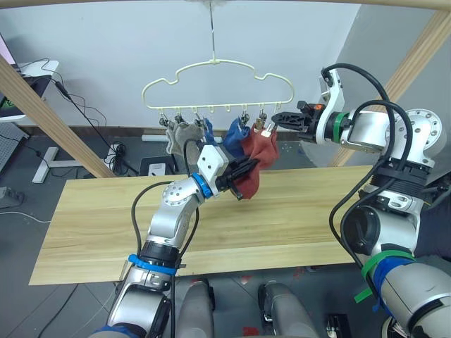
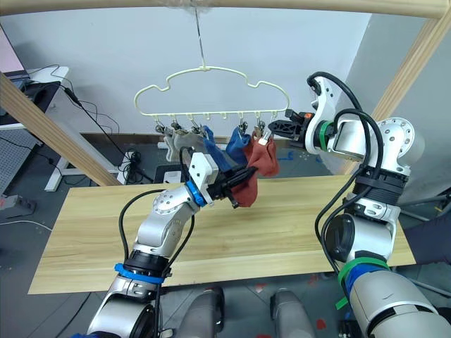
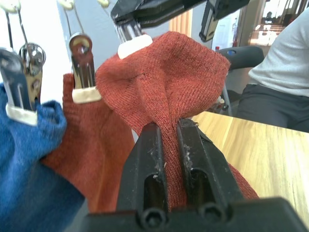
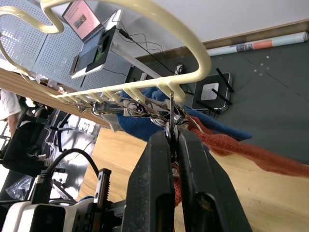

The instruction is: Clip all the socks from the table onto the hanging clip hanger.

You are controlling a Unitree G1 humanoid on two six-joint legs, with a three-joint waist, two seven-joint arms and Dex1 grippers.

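One long table (image 1: 296,211) of pale planks runs left to right below the clip hanger (image 1: 211,67), which hangs from its hook above the table's far edge. Six socks hang along its row of clips: two grey socks (image 1: 180,135) at the left, blue socks (image 1: 232,135) in the middle, rust-red socks (image 1: 261,151) at the right. The left gripper (image 1: 243,171) is clamped on the rightmost red sock's lower part. The right gripper (image 1: 276,121) pinches the end clip (image 3: 133,41) holding that sock.
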